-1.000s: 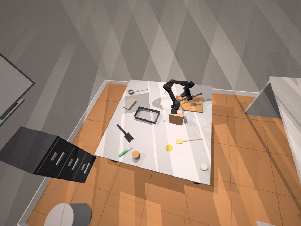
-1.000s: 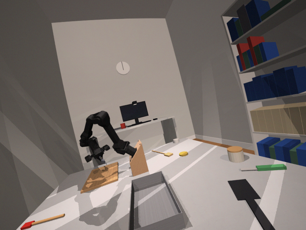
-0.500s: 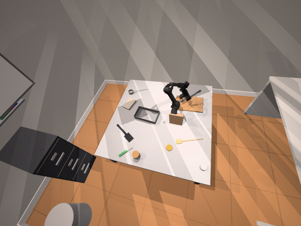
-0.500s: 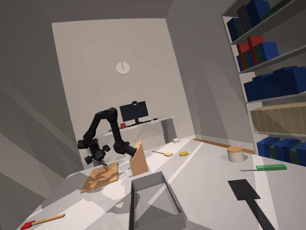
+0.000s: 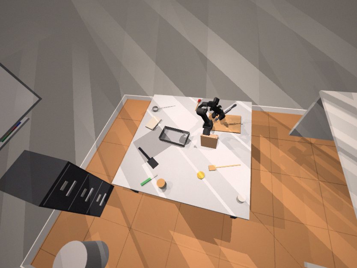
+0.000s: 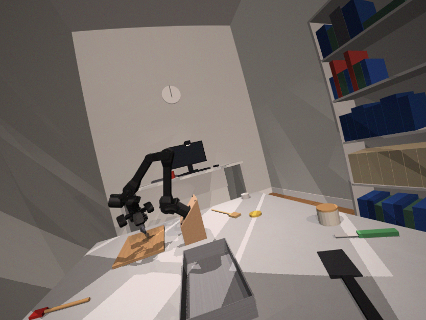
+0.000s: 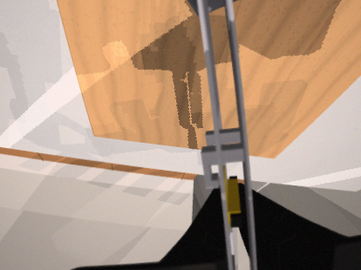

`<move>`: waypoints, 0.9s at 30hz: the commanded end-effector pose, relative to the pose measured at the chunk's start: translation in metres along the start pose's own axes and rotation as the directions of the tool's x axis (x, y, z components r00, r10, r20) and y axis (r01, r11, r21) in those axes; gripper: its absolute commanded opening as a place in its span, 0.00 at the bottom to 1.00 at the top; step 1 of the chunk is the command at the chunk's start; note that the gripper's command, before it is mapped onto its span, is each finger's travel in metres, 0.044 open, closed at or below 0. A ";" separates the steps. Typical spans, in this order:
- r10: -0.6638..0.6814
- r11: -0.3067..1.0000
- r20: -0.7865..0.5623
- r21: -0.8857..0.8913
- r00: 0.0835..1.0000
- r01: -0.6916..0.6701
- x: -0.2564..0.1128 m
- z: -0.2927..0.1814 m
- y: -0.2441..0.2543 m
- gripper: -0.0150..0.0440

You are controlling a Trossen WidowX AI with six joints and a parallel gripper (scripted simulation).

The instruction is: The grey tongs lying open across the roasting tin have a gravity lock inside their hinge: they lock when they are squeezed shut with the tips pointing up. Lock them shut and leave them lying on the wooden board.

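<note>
The grey tongs (image 5: 229, 109) (image 6: 144, 231) (image 7: 211, 64) are off the roasting tin, held in the air over the wooden board (image 5: 236, 129) (image 6: 159, 241) (image 7: 105, 120). My gripper (image 5: 221, 115) (image 6: 140, 223) (image 7: 228, 193) is shut on them. Their two arms run close together, nearly parallel, with a narrow gap in the wrist view. They are tilted, one end low over the board in the exterior view; whether it touches is unclear. A dark end points to the back right in the top view. The lock's state cannot be told. The roasting tin (image 5: 173, 142) (image 6: 227, 310) is empty.
A wooden block (image 5: 209, 141) (image 6: 195, 225) stands beside the arm's base, near the board. A red-headed brush (image 5: 198, 100) (image 6: 67, 305) lies left of the board in the top view. A black spatula (image 5: 153, 162) (image 6: 338, 263) lies beyond the tin.
</note>
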State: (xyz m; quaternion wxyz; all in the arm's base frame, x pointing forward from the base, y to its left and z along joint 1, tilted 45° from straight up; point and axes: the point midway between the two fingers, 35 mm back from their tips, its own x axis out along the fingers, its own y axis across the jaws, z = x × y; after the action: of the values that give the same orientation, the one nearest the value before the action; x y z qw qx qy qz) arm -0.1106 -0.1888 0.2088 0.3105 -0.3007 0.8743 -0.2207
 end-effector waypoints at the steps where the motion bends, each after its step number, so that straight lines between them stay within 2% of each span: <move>1: -0.039 0.996 -0.092 0.073 0.995 0.046 -0.008 -0.006 -0.002 0.00; 6: -0.059 0.989 -0.146 0.123 0.987 0.077 -0.012 -0.008 -0.001 0.00; 27: -0.059 0.989 -0.146 0.123 0.987 0.077 -0.012 -0.008 -0.001 0.00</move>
State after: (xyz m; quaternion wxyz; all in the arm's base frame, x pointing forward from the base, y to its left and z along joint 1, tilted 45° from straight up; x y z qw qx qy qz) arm -0.1071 -0.1816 0.2175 0.2624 -0.2947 0.8686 -0.2998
